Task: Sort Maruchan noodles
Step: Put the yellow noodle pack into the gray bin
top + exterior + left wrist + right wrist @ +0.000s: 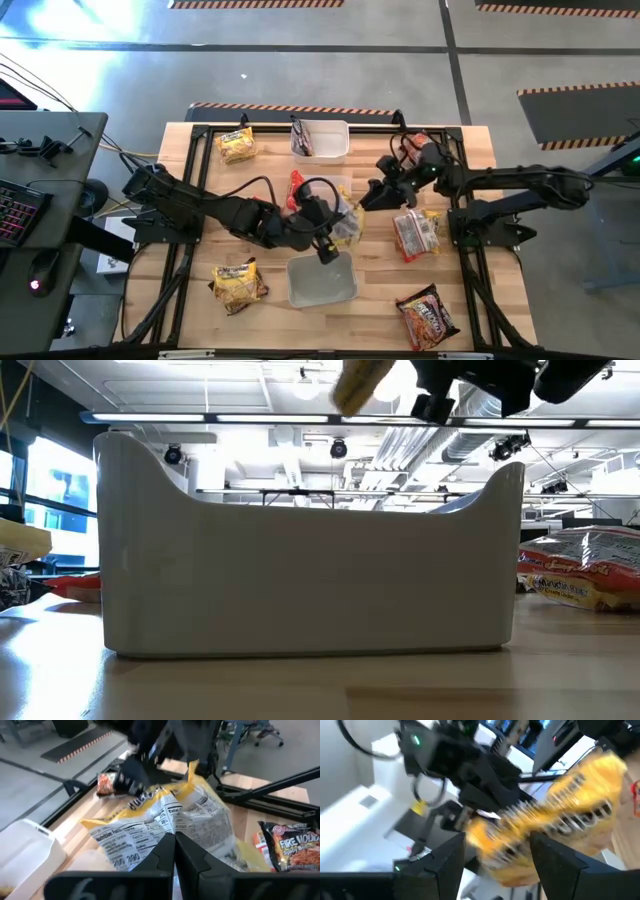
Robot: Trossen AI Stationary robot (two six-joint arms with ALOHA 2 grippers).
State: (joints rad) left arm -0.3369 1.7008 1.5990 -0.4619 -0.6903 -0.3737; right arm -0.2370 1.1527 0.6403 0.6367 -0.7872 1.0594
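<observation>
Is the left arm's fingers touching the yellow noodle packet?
Touching. The left wrist view shows the left gripper fingers shut on the edge of the yellow noodle packet.

1. A yellow packet (347, 226) hung pinched above the table's middle
2. Two yellow packets (236, 145) (238, 285) lay flat on the left side
3. Red packets (415, 234) (428, 317) lay on the right

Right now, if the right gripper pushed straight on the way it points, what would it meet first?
Most likely the yellow packet held up by the left gripper: it fills the view just past the right gripper, whose jaws are open. Depth is unclear.
</observation>
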